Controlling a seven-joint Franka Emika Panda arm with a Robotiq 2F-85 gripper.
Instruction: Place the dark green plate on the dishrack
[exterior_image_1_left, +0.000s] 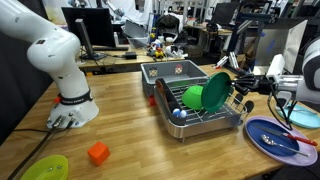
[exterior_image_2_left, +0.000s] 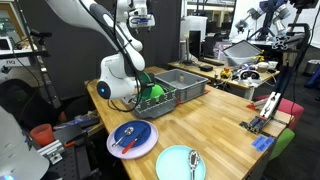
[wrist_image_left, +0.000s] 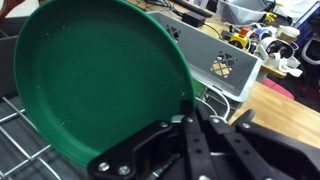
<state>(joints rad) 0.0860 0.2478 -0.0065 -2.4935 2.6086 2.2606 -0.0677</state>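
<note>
The dark green plate (wrist_image_left: 95, 80) fills the wrist view, standing on edge over the dishrack's wires (wrist_image_left: 20, 135). My gripper (wrist_image_left: 193, 112) is shut on its rim at the lower right. In an exterior view the plate (exterior_image_1_left: 216, 91) stands tilted in the silver wire dishrack (exterior_image_1_left: 205, 122), beside a bright green bowl (exterior_image_1_left: 193, 97), with my gripper (exterior_image_1_left: 234, 86) at its right edge. In an exterior view the arm hides part of the dishrack (exterior_image_2_left: 158, 97), and the green bowl and part of the plate show behind it.
A grey tub (exterior_image_1_left: 175, 72) stands behind the rack and shows in the wrist view (wrist_image_left: 222, 62). A lime plate (exterior_image_1_left: 45, 167) and an orange block (exterior_image_1_left: 97, 153) lie near the table's front. A purple plate with utensils (exterior_image_1_left: 280, 138) and a light teal plate (exterior_image_2_left: 180, 163) lie beside the rack.
</note>
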